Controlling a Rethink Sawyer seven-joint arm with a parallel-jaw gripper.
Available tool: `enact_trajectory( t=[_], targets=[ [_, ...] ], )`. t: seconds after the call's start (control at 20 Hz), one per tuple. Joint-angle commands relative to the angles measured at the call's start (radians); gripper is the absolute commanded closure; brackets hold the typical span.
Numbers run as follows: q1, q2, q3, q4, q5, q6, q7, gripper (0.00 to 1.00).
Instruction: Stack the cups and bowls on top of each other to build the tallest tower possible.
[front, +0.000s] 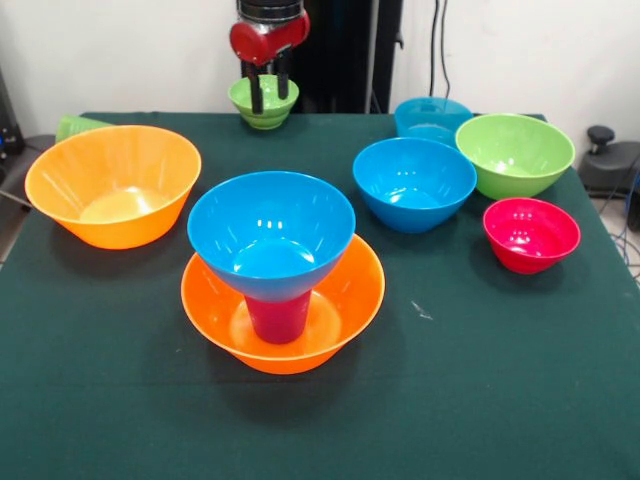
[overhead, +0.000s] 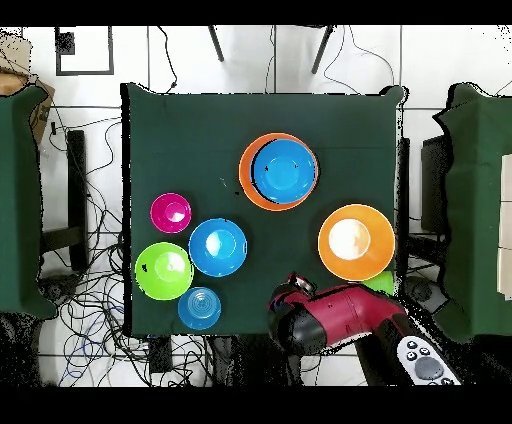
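Front view: the black two-fingered gripper (front: 269, 88) is open above the small lime green plastic bowl (front: 263, 103) at the far edge of the green-clothed worktop (front: 470, 390). The tower (front: 278, 270) stands centrally: a blue bowl (front: 271, 232) on an upright purple-magenta cup (front: 279, 317) inside a wide orange bowl (front: 283, 310).

Overhead view: the tower (overhead: 280, 171) sits well apart from the remaining bowls; the red arm (overhead: 335, 315) conceals the gripper.

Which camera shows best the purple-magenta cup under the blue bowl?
The front view: the purple-magenta cup shows standing in the orange bowl, with the blue bowl resting on it. Overhead, the blue bowl hides the cup entirely.
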Motion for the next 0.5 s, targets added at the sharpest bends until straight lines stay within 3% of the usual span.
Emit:
enact_trajectory(
  t=[0.05,0.2,0.5],
  targets=[
    [0.016,-0.026,0.119,-0.033,0.105,0.156,-0.012,0.0],
    [-0.011,-0.091,0.147,-0.004,0.2,0.142,0.038,0.0],
    [-0.075,-0.262,0.266,0.099,0.386,0.227,-0.048,0.0]
  ],
)
